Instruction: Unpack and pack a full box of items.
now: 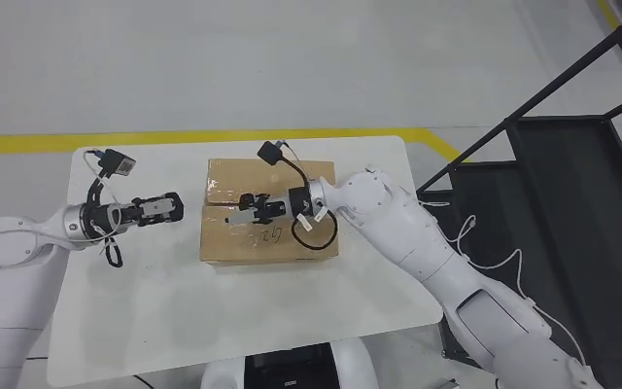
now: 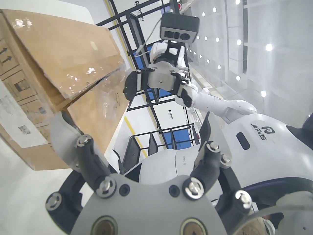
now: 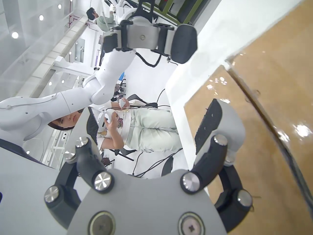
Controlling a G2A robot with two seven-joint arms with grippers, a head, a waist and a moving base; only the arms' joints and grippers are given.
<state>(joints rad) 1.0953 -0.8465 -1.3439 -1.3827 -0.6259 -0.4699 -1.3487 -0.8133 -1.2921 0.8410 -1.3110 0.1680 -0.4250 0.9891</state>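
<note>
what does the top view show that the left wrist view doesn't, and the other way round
Top view adds: the full outline of the white table, the whole top of the cardboard box, and the clear gap between the box and the left tool, which sits beside it.
Left wrist view adds: the side label on the box, and a top flap lifted slightly at its torn, taped edge.
Both: the box on the table, the open left tool, and the right tool, open over the box top.
</note>
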